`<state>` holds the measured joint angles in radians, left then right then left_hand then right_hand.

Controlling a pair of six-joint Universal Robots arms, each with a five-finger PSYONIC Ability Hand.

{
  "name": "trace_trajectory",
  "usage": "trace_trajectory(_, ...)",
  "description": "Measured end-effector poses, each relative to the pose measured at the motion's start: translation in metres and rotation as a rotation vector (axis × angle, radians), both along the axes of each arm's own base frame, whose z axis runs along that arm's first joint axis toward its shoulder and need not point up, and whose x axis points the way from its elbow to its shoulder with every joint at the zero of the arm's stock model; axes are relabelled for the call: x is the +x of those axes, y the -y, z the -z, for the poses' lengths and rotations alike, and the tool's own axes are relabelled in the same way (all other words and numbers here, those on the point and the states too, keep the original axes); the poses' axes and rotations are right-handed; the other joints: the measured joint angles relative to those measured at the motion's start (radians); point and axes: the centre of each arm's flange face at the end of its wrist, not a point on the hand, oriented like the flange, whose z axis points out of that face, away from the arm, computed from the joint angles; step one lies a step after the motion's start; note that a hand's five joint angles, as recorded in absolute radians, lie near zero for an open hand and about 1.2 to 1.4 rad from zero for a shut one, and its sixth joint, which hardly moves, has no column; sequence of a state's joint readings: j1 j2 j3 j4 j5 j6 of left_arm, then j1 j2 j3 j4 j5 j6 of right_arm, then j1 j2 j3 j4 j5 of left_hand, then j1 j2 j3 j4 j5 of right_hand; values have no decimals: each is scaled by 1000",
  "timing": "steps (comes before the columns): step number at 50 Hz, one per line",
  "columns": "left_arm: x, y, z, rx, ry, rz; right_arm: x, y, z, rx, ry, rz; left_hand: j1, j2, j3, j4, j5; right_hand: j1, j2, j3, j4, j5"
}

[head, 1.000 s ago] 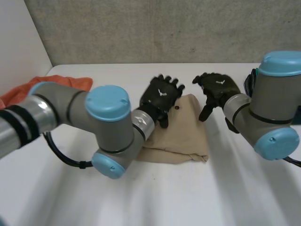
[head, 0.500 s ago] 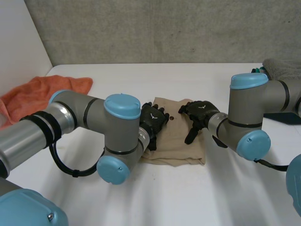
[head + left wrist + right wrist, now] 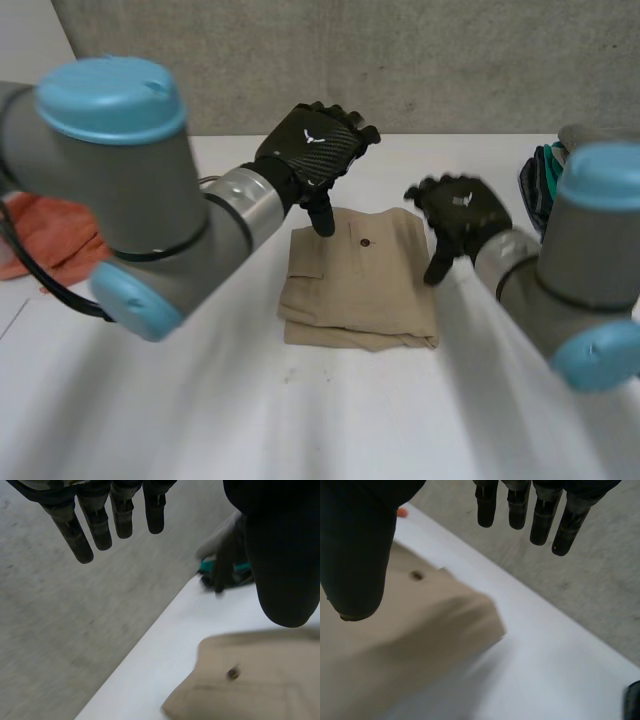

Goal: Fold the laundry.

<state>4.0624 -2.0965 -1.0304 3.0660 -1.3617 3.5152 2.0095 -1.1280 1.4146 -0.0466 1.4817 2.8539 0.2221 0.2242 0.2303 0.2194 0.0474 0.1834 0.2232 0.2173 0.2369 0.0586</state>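
1. Fingers point(image 3: 80, 537) of the left hand point(image 3: 312, 148) hang straight and slightly spread, with the thumb set wide, and they hold nothing.
2. Fingers point(image 3: 520, 507) of the right hand point(image 3: 458, 208) are also straight, with the thumb apart, and they are empty.
3. The left hand hangs over the far left corner of the folded tan garment point(image 3: 360, 285). The right hand is at its far right edge.
4. The garment lies flat mid-table on the white table point(image 3: 300, 420), with a dark button point(image 3: 365, 242) facing up.
5. An orange cloth point(image 3: 45, 240) lies far left, and a clothes pile point(image 3: 545, 180) lies far right.

Orange cloth point(image 3: 45, 240) partly behind left arm point(image 3: 110, 180)
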Motion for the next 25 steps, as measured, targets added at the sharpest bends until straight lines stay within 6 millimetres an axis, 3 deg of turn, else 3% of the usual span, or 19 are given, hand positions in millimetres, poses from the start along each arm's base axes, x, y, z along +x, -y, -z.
trace_trajectory(5,14,-5,-3,80,-37,142,3,-39,42,22,-13,-62,0,0,0,1,0,0,0,-2,0,0)
trace_trajectory(10,21,-6,3,131,-34,190,15,-56,71,-14,-6,-120,4,2,2,3,4,0,0,-2,0,0)
trace_trajectory(16,22,-7,7,147,-24,191,27,-50,98,-63,-56,-148,4,2,2,3,4,0,0,-2,0,0)
trace_trajectory(25,21,-9,7,141,-22,187,39,-27,108,-127,-109,-144,4,2,2,3,4,31,34,33,19,18)
